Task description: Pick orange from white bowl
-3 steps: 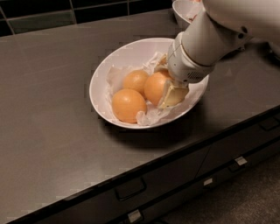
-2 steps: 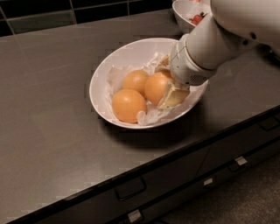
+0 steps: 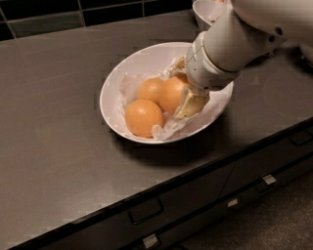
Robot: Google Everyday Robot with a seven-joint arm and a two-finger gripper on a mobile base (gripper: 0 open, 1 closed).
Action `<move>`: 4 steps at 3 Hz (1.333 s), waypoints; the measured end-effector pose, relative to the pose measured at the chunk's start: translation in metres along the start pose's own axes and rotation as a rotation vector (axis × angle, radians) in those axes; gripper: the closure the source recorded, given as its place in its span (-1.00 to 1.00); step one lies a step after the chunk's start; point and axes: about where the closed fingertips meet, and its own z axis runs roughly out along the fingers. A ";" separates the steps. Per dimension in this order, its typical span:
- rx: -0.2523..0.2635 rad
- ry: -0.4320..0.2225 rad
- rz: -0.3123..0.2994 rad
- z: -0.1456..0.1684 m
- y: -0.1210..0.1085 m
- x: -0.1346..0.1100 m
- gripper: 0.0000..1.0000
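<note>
One orange (image 3: 171,93) in the white bowl (image 3: 142,61) touches the hand (image 3: 189,99), its grip hidden.

Three oranges (image 3: 144,117) (image 3: 150,90) (image 3: 172,93) sit in one large white bowl (image 3: 146,56). A second, smaller bowl (image 3: 203,14) stands behind on the one counter (image 3: 54,97). One claw (image 3: 191,103) is inside the large bowl.

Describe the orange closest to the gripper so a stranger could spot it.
On the dark counter, find the large white bowl lined with crumpled paper. The gripper sits in its right side. The orange is the rightmost of three, the only one beside the gripper.
</note>
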 end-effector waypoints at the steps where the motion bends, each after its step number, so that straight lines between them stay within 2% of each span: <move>1: -0.012 0.016 -0.041 -0.006 -0.003 -0.012 1.00; 2: -0.012 0.016 -0.041 -0.006 -0.003 -0.012 1.00; 3: 0.035 0.013 -0.093 -0.028 -0.017 -0.030 1.00; 4: 0.104 0.014 -0.130 -0.053 -0.029 -0.046 1.00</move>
